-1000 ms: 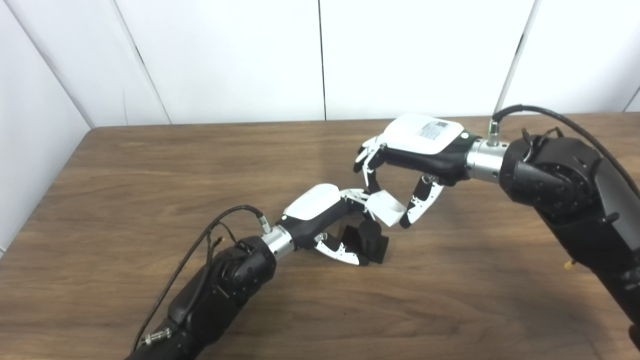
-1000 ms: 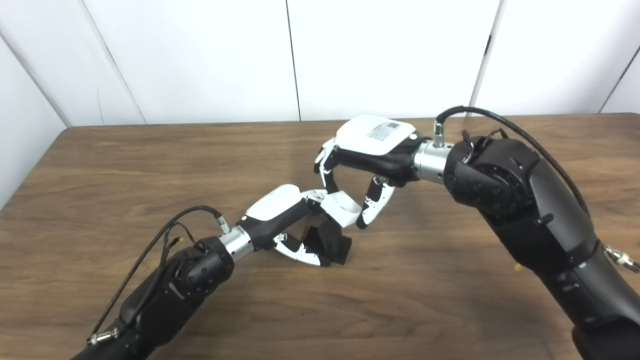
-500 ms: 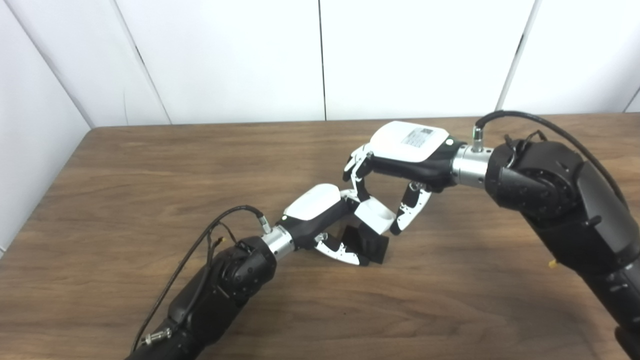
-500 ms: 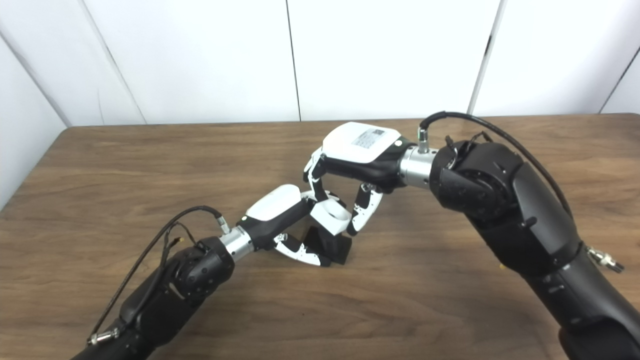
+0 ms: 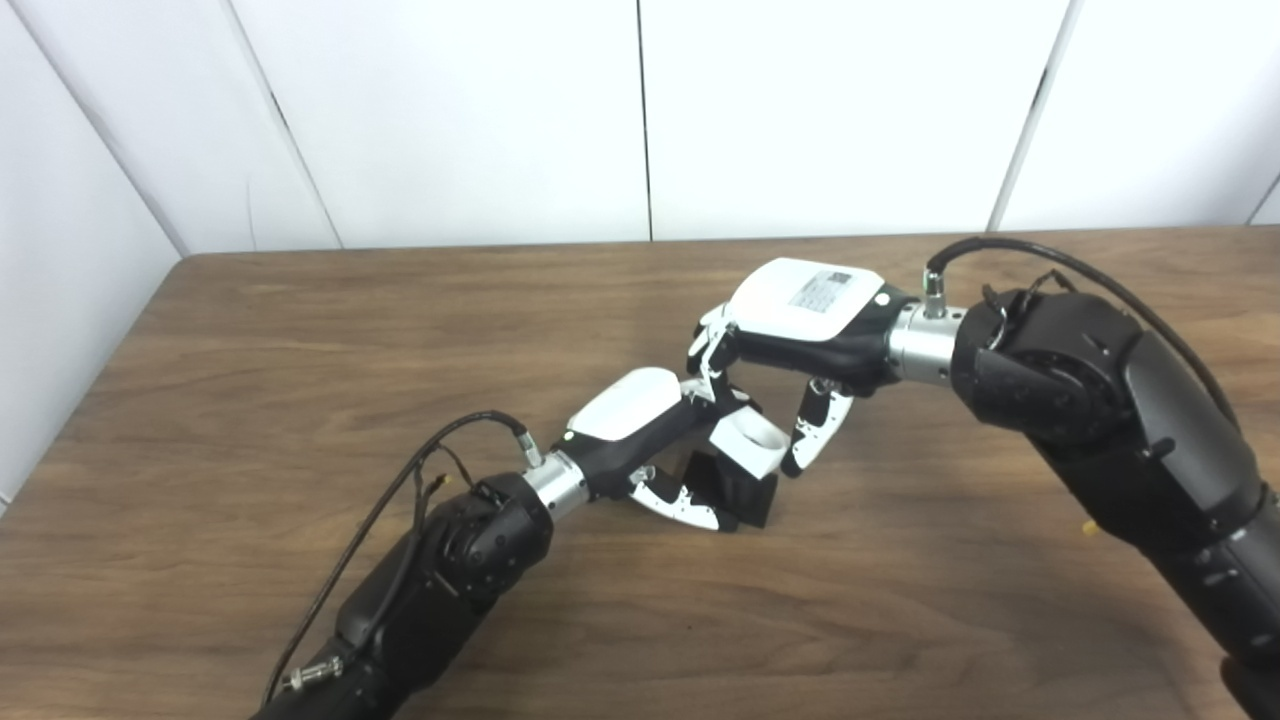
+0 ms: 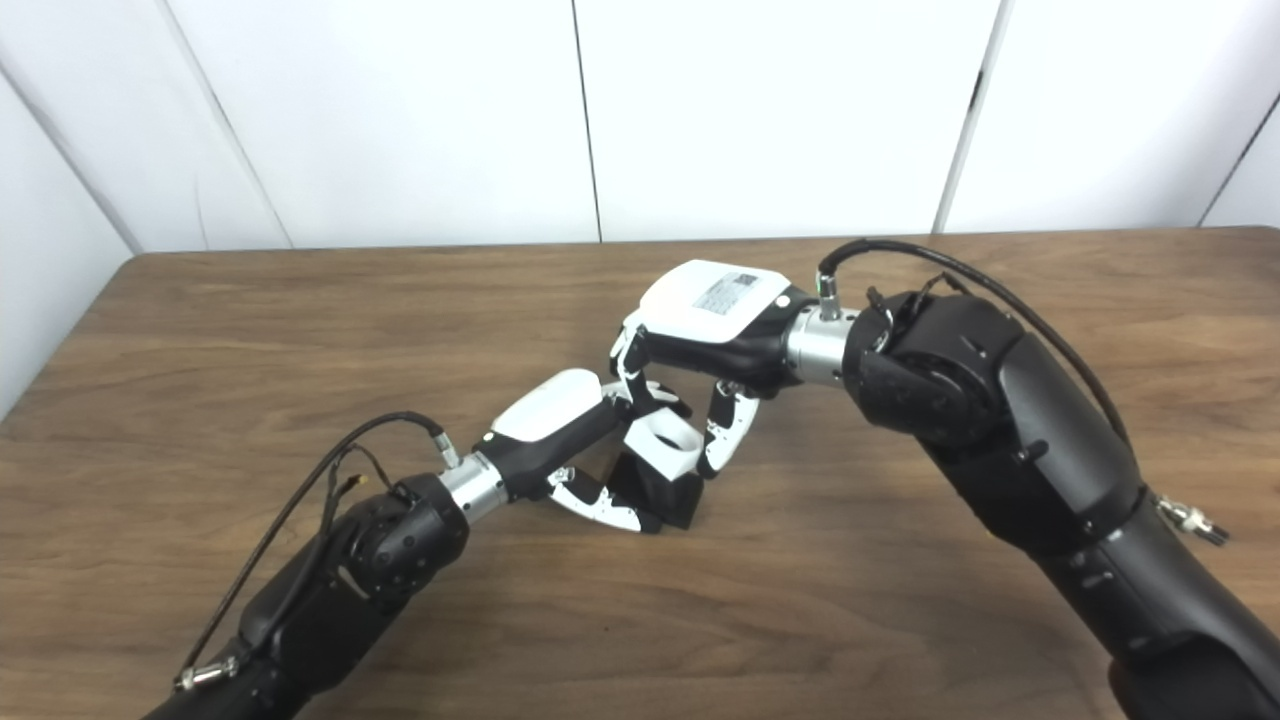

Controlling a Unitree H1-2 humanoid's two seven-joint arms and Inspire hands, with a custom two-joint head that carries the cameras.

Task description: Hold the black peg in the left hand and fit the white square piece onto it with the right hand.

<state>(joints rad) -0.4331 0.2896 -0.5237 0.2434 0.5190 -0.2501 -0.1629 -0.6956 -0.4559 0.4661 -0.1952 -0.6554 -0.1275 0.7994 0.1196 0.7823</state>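
Observation:
The black peg stands on its square black base on the wooden table, near the middle. My left hand wraps around it from the left, thumb in front and fingers behind. My right hand comes in from the right and is shut on the white square piece, which has a round hole. The piece sits tilted right on top of the peg; whether the peg is inside the hole I cannot tell. The peg's upper part is hidden by the piece.
White wall panels rise just behind the table's far edge. The table's left edge runs diagonally. A black cable loops over my right wrist, another over my left forearm.
My right hand has moved left and down with the white piece, bringing it from above and right of the peg onto the peg's top. The left hand has stayed put.

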